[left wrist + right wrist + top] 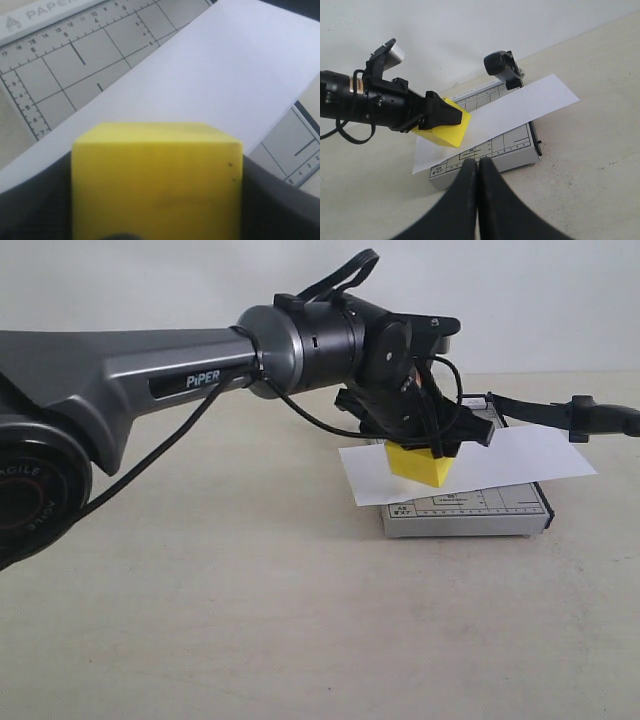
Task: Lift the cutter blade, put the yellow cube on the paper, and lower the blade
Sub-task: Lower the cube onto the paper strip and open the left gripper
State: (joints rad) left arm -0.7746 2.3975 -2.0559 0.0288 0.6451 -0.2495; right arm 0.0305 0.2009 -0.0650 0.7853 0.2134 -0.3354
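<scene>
the left gripper (425, 450) is clamped on the yellow cube (420, 468), a finger against each side, and holds it at the end of the paper (510, 460) that points to the table's left edge. the cube's underside looks down on the sheet or just above it; from these views i cannot tell whether it touches.

the paper lies slantwise across the grey cutter base (470, 515), overhanging it at both ends. the base sits toward the far edge of the table (250, 600), right of its middle.

the cutter blade (530, 410) stands lifted off the base, its handle (501, 64) up in the air, so the first step reads as done. the second is nearly done: the cube has yet to be let go. lowering the blade is left.

the right gripper (478, 172) is pressed narrow with nothing between its fingers, hanging on the near side of the base.

there is no container here; the base only bears the paper.
</scene>
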